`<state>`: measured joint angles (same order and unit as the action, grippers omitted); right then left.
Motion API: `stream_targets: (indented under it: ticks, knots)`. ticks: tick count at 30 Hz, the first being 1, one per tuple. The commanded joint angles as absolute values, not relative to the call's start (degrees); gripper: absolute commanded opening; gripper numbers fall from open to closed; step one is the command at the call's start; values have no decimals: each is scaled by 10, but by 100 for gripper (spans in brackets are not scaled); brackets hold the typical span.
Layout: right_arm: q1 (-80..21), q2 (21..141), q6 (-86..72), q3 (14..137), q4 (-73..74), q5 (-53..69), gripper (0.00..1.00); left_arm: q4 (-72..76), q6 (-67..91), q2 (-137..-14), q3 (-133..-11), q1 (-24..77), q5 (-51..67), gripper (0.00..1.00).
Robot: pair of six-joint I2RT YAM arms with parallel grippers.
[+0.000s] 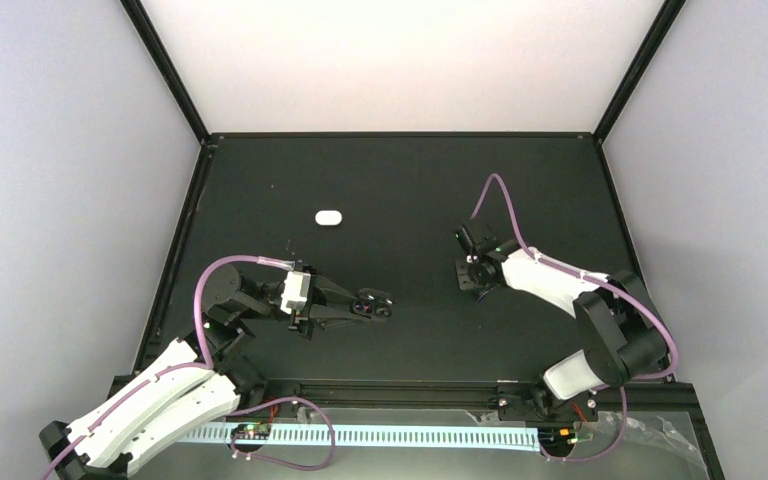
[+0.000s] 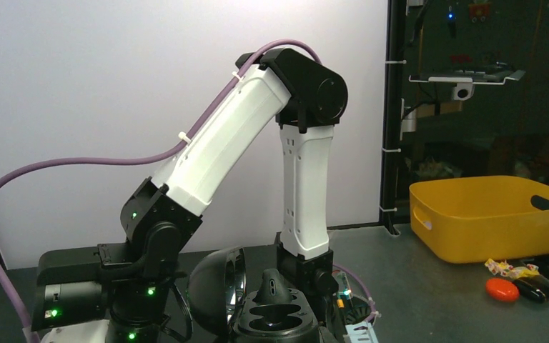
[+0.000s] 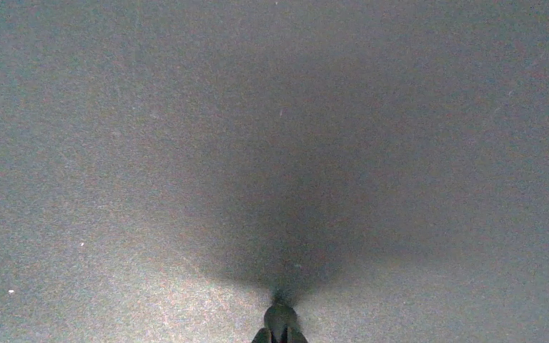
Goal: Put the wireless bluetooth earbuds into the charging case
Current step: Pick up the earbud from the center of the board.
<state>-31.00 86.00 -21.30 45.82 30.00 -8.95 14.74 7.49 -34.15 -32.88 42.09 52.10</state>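
Your right jaws are pressed together, tips pointing down at the counter point(image 1: 410, 170) and hanging just above or on it. The right wrist view shows only the dark closed tips and bare surface, so you cannot tell whether anything tiny is pinched between them. No white shows there.

Your left jaws are clamped on the charging case point(image 2: 275, 319), which is held out toward the middle of the counter. Its lid point(image 2: 218, 286) is swung up, and its two sockets sit one behind the other along the line of the jaws, facing up.

The earbuds cannot be made out in any view, so check where they are before you move.

The coming move likely turns on this: from the right jaws, the case point(image 1: 372, 302) lies to their left and a little nearer the bases. Bare counter lies between them. The right arm point(image 1: 560, 285) would carry; the left only has to hold steady.

A white pill-shaped object point(image 1: 329, 217) lies beyond the left jaws, long axis left to right. It is well apart from both jaws.

Both jaws are well in from the counter's edges, with open room all round.
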Motion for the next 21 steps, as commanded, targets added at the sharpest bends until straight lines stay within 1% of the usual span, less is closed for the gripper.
stream_targets:
  ticks: [1,3,9,15,21]
  knots:
    - [-312,837,-218,454,302,-106,2,154,71,-343,-352,425,522,2]
    - [-313,832,-221,454,303,-108,1,153,70,-342,-352,425,521,2]
    - [-313,794,-229,457,297,-100,1,152,69,-342,-352,425,520,2]
    - [-313,681,-232,470,243,1,1,149,66,-336,-352,425,517,1]
    - [-325,579,-230,508,138,104,1,147,65,-331,-353,425,521,1]
